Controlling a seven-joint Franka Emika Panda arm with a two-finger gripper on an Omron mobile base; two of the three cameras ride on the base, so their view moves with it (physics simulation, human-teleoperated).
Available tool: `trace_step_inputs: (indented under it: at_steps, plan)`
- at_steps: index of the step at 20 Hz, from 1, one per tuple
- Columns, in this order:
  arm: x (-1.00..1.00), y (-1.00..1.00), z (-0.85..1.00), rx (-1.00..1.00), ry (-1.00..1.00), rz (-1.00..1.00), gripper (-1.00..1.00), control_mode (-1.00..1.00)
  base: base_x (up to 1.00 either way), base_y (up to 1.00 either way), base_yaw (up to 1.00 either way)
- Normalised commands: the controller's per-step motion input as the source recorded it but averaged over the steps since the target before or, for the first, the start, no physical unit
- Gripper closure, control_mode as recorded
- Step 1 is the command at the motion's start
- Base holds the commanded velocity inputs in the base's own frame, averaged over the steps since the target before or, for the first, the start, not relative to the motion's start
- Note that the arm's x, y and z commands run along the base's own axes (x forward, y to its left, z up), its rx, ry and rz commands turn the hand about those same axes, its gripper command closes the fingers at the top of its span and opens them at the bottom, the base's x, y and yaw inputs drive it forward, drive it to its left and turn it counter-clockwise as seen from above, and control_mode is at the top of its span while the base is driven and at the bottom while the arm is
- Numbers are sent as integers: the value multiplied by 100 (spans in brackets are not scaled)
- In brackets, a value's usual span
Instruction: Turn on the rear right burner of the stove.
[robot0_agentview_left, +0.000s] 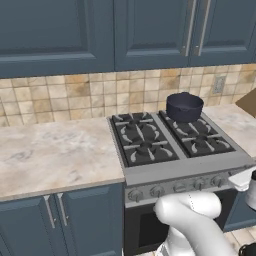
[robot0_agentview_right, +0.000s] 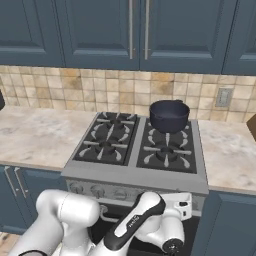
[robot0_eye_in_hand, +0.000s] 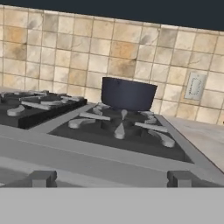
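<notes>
Here's the stove (robot0_agentview_right: 135, 177), square in front of the robot, set into the marble worktop (robot0_agentview_left: 55, 150). The rear right burner (robot0_agentview_right: 170, 134) sits at two o'clock on the cooktop, with a dark pot (robot0_agentview_right: 169, 115) parked on it, tight against the tiled backsplash (robot0_agentview_right: 100, 90). No flame anywhere, so nothing is lit yet. The arm is folded low before the oven door, and the hand (robot0_agentview_right: 184, 202) hovers near the knob row (robot0_agentview_right: 100, 191) at the panel's right end, touching no knob that I can make out. Its fingers are open wide. Reaching, gripping and turning the right knob all remain.
</notes>
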Motion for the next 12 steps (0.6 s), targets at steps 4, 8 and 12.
trace_step_inputs:
  at_steps: [4,8,12]
  plan:
    - [-3,-7,-50,0,0,0,-100,-100,0,0,0]
    - [-8,0,-46,0,0,0,-100,-100,0,0,0]
    - [-1,0,-45,0,0,0,-100,-100,0,0,0]
